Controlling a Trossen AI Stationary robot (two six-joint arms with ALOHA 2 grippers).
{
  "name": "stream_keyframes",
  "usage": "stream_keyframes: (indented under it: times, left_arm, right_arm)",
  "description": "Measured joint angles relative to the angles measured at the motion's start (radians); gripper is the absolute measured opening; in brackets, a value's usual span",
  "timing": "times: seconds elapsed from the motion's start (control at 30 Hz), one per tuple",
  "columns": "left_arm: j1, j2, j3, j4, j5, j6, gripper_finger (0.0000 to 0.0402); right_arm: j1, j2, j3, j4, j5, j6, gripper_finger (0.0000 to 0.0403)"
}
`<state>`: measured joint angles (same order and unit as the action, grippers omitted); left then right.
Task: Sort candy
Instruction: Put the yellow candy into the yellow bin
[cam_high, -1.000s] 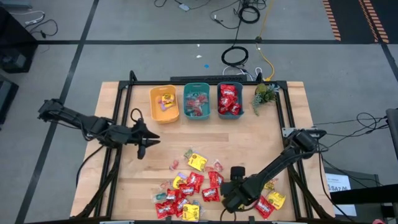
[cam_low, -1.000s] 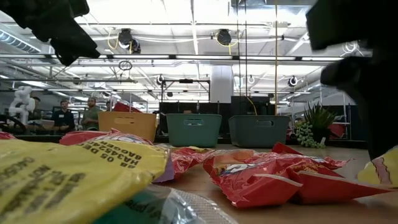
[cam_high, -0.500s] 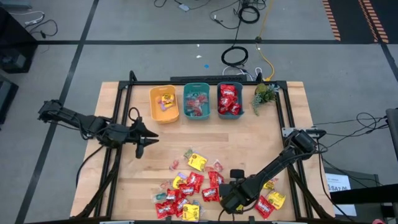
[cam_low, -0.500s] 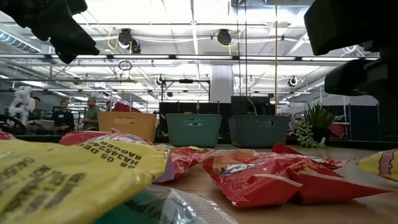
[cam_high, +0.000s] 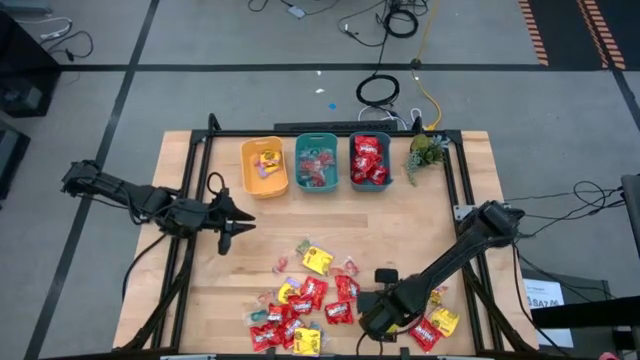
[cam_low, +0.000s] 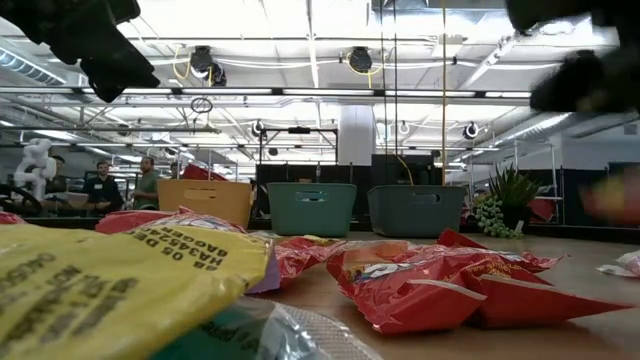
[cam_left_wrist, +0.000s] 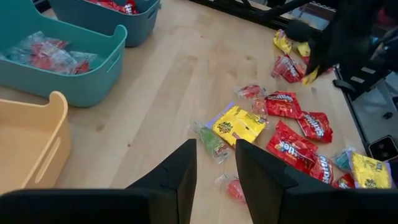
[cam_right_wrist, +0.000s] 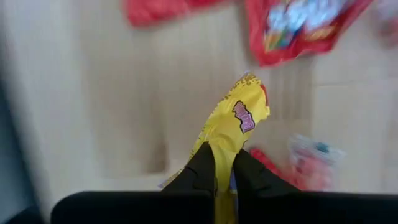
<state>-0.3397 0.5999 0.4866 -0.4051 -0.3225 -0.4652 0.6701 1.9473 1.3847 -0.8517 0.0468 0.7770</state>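
Two slim robot arms, both matte black, built from narrow jointed links with rounded elbow housings. A thin black cable loops loosely beside the left arm near its wrist. The right arm has a bulkier, boxy wrist block. Each arm ends in a pair of flat, tapered black fingers with smooth, plain faces and no visible markings.

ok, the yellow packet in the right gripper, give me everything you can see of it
The yellow packet is a small glossy wrapper, crumpled and folded lengthwise, with a purple-and-white logo patch near its upper end. The right gripper is shut on its lower end, so it stands up between the fingers, lifted off the wooden table. Red packets lie below it, apart. Nothing else touches it.
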Motion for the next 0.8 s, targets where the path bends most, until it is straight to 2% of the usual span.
stream_keyframes:
  times: [0.17, 0.33, 0.5, 0.67, 0.8]
  left_arm:
    - [0.000, 0.000, 0.000, 0.003, 0.006, 0.029, 0.0121]
    - [0.000, 0.000, 0.000, -0.001, 0.006, 0.061, 0.0121]
    - [0.028, -0.001, 0.000, 0.004, 0.029, 0.129, 0.0121]
    - [0.092, -0.002, 0.000, 0.040, 0.161, 0.214, 0.0121]
    - [0.149, -0.008, 0.000, 0.036, 0.199, 0.261, 0.0121]
  right_arm:
    - [-0.045, -0.124, 0.001, -0.087, 0.120, -0.004, 0.0010]
    - [-0.154, -0.243, 0.004, -0.064, 0.239, -0.059, 0.0008]
    - [-0.325, -0.279, 0.004, 0.107, 0.239, -0.179, 0.0007]
    - [-0.465, -0.273, 0.010, 0.345, 0.225, -0.338, 0.0007]
    - [-0.568, -0.224, 0.105, 0.382, 0.183, -0.412, 0.0007]
